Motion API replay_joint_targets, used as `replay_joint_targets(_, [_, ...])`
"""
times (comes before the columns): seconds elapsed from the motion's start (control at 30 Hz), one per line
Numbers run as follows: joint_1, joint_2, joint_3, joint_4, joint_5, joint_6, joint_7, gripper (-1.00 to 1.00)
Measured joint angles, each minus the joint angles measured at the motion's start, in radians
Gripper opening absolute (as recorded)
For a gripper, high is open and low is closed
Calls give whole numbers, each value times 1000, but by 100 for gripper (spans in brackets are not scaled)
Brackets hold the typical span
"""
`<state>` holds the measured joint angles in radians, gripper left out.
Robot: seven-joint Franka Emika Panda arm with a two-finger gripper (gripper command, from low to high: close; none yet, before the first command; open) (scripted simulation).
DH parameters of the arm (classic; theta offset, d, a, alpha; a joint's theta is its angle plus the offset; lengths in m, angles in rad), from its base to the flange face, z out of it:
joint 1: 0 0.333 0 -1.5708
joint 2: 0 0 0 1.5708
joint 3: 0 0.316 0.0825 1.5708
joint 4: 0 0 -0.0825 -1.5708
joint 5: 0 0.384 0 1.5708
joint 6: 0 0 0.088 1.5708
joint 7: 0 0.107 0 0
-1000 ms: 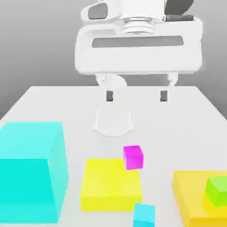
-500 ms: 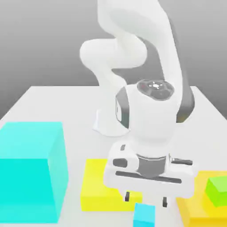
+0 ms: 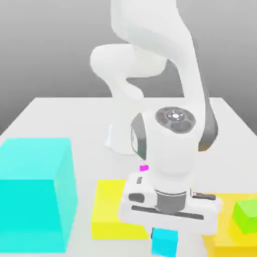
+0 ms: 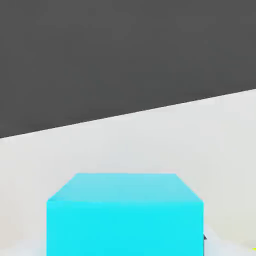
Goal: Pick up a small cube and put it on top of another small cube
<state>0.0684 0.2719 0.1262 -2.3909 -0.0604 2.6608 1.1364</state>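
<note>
A small cyan cube (image 3: 165, 242) sits on the white table near the front edge. My gripper (image 3: 165, 231) has come straight down over it, and the broad white hand (image 3: 169, 208) covers its fingers. In the hand view the cyan cube (image 4: 125, 212) looms large and close between the jaws, which are shut on it. A small magenta cube (image 3: 144, 168) peeks out as a sliver behind the arm. At the exterior view's right, a small green cube (image 3: 246, 216) rests on an orange-yellow block (image 3: 236, 240).
A large cyan cube (image 3: 35, 193) stands at the exterior view's left. A flat yellow block (image 3: 108, 208) lies just left of the hand. The arm's white base (image 3: 118, 140) stands at the middle back of the table (image 3: 60, 118).
The arm swung down from high above the table to the small cyan cube. In the last half second the hand sank lower over it and the jaws closed.
</note>
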Motion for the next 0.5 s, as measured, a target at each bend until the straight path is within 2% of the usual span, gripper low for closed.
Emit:
replay_joint_targets(0.23, [110, -134, 182, 122, 13, -260, -299, -100])
replay_joint_targets(0.3, [132, -115, 199, 131, -8, -253, -324, -100])
replay_joint_targets(0.37, [146, -56, 191, 121, -44, -189, -310, -100])
replay_joint_targets(0.4, [151, -37, 187, 118, -55, -167, -304, 100])
replay_joint_targets(0.5, [151, -37, 187, 118, -55, -167, -304, 100])
